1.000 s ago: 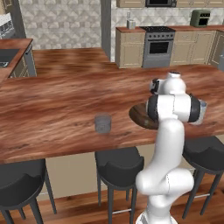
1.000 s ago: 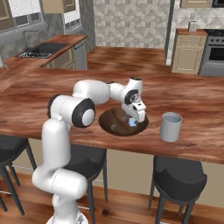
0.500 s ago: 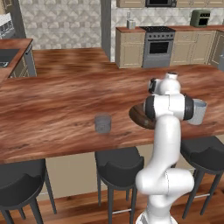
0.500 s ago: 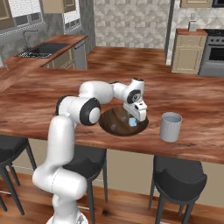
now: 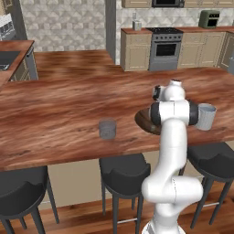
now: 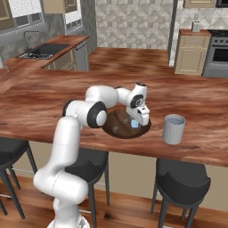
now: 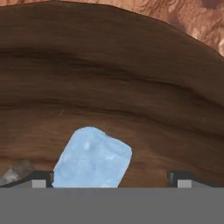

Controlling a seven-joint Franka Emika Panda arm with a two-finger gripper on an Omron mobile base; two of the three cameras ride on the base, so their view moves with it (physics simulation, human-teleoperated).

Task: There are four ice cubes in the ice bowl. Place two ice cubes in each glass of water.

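Note:
In the hand view a pale blue ice cube (image 7: pixel 93 159) lies on the floor of the dark brown ice bowl (image 7: pixel 109 83). It sits between the fingertips of my open gripper (image 7: pixel 109 181), nearer the left one, and nothing is gripped. From the right base view the gripper (image 6: pixel 140 121) points down into the bowl (image 6: pixel 118 121) over that cube (image 6: pixel 133 123), and a second small cube (image 6: pixel 116 129) lies further left. The paler glass of water (image 6: pixel 173 129) stands right of the bowl. In the left base view the dark grey glass (image 5: pixel 107 129) stands left of the bowl (image 5: pixel 142 121), the paler one (image 5: pixel 205 116) to the right.
The things stand near the front edge of a long wooden counter (image 6: pixel 53 111). Black stools (image 5: pixel 123 171) are tucked under that edge. A sink (image 6: pixel 44 49) is at the far left, and an oven (image 5: pixel 165 48) and cabinets line the back wall.
The hand has sunk a little lower into the bowl and the arm's elbow has shifted. The jaws have stayed wide.

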